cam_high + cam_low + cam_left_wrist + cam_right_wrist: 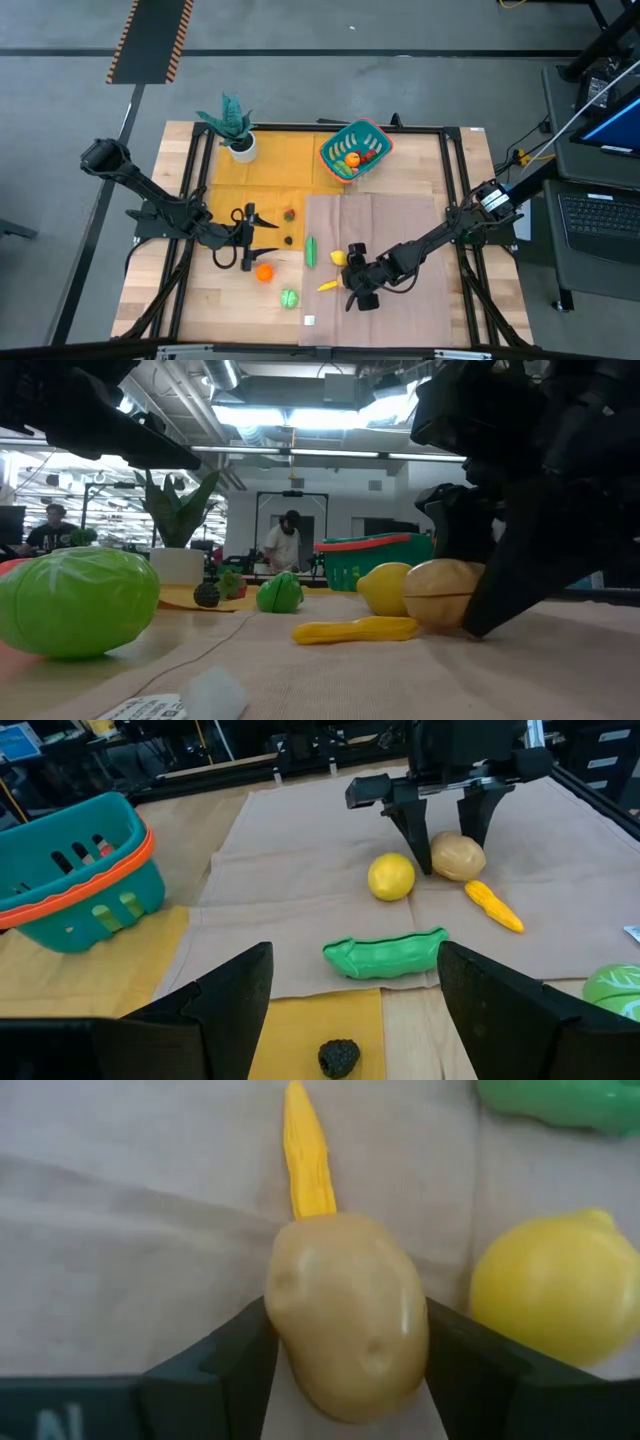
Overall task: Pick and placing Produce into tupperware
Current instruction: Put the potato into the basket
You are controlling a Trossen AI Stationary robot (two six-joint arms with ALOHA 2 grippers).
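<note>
Your right gripper (447, 815) is down on the beige cloth (300, 860) with one finger on each side of the potato (347, 1330). Both fingers touch its sides; it rests on the cloth. The potato is tan, smooth and oval, with shallow dimples.

Just beside it lies a round yellow lemon (391, 877). A slim yellow corn cob (493, 906) lies just on its other side. A green pea pod (385, 953) lies nearer your left gripper (350, 1005), whose fingers stand apart over the yellow mat's edge and hold nothing.

The tupperware (355, 150) sits at the table's far edge. It is teal with an orange-red rim and slotted walls. Red, orange and green pieces already lie in it.

An orange (264, 272) and a green cabbage (78, 602) lie on bare wood.
</note>
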